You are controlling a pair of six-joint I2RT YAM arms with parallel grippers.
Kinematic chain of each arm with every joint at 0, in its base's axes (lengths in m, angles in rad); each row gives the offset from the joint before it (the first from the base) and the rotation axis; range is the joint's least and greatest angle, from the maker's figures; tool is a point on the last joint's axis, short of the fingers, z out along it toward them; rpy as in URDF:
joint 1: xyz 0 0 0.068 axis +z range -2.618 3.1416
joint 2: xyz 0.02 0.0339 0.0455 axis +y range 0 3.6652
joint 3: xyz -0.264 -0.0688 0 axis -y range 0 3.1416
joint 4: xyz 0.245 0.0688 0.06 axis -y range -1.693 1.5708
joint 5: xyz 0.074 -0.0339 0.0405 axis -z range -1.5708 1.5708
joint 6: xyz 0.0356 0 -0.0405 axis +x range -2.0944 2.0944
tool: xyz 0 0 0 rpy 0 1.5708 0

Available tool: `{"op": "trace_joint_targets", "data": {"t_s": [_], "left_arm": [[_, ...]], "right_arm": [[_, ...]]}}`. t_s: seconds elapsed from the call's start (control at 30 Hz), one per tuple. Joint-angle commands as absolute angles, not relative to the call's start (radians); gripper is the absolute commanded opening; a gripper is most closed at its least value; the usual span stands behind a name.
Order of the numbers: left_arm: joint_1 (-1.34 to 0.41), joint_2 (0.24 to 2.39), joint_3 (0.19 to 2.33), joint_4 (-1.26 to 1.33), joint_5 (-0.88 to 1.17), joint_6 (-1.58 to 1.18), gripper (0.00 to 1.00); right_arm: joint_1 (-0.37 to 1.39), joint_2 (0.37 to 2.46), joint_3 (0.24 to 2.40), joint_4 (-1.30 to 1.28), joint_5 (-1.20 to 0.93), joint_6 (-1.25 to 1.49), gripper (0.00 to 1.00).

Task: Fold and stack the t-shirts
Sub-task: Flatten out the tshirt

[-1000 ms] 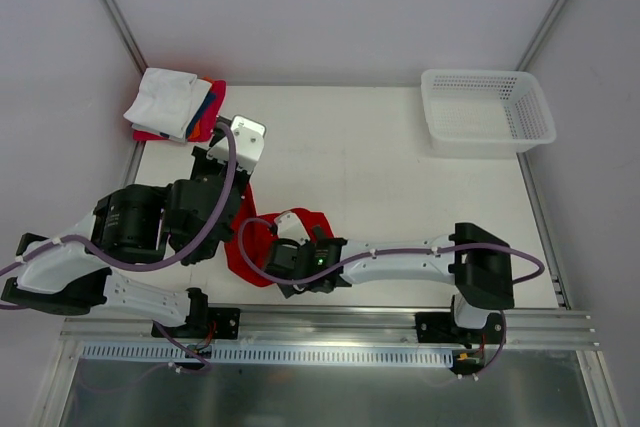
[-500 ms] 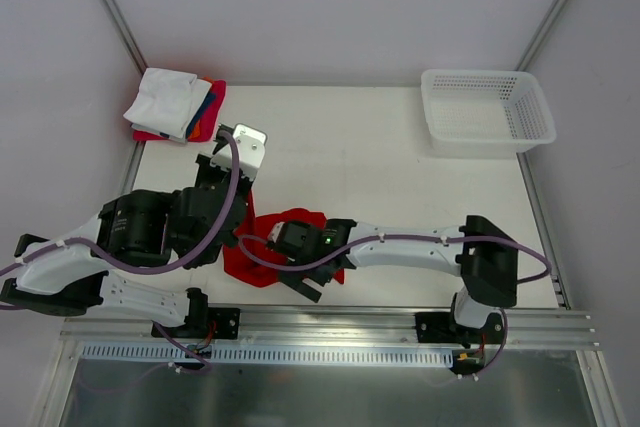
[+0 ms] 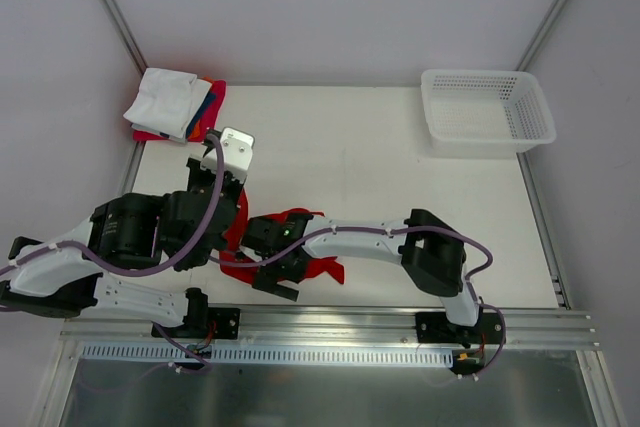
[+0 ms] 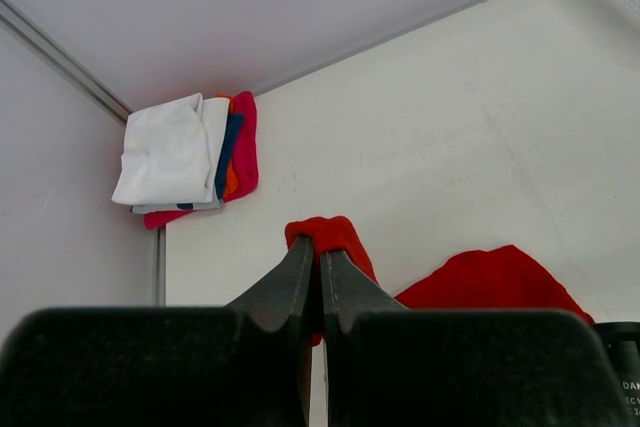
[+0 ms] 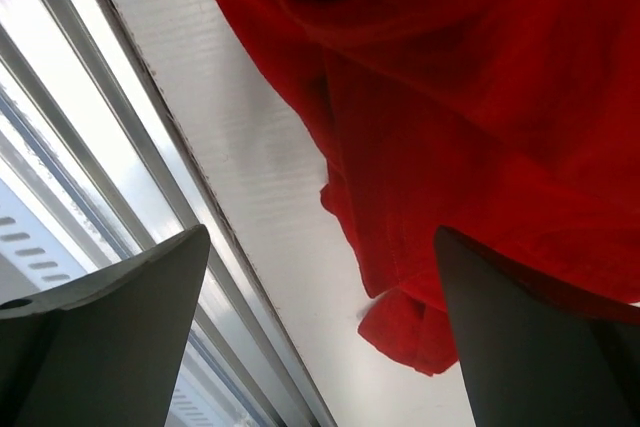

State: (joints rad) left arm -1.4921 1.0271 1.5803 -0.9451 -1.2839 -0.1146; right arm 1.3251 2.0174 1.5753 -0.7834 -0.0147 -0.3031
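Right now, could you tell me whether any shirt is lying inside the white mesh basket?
No, the top view shows only bare mesh inside the white basket.

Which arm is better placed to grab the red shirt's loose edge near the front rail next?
Right, probably. The right gripper hangs open just above the loose edge of the red t-shirt, while the left gripper is shut on another fold of it.

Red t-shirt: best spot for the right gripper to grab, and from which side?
Probably the bunched corner of the red t-shirt nearest the front rail, approached from that rail side. It sticks out as a thick loose lump with bare table beside it, and the open right gripper faces it. The left gripper pinches another fold.
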Motion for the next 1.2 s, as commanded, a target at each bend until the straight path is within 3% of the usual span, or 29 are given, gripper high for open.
{"op": "trace_joint_targets", "data": {"t_s": [0.0, 0.2, 0.37, 1.17], "left_arm": [[-1.489, 0.999, 1.565, -0.917, -1.290, -0.138, 0.00], [-1.483, 1.000, 1.543, -0.917, -1.281, -0.150, 0.00], [-1.482, 0.999, 1.539, -0.917, -1.278, -0.155, 0.00], [-1.442, 1.005, 1.526, -0.914, -1.255, -0.158, 0.00]], "right_arm": [[1.299, 2.000, 1.603, -0.851, -0.048, -0.379, 0.99], [1.230, 1.960, 1.549, -0.851, -0.067, -0.422, 0.97], [1.167, 1.944, 1.529, -0.850, -0.106, -0.445, 0.88], [1.195, 2.017, 1.649, -0.867, -0.120, -0.408, 0.84]]}}
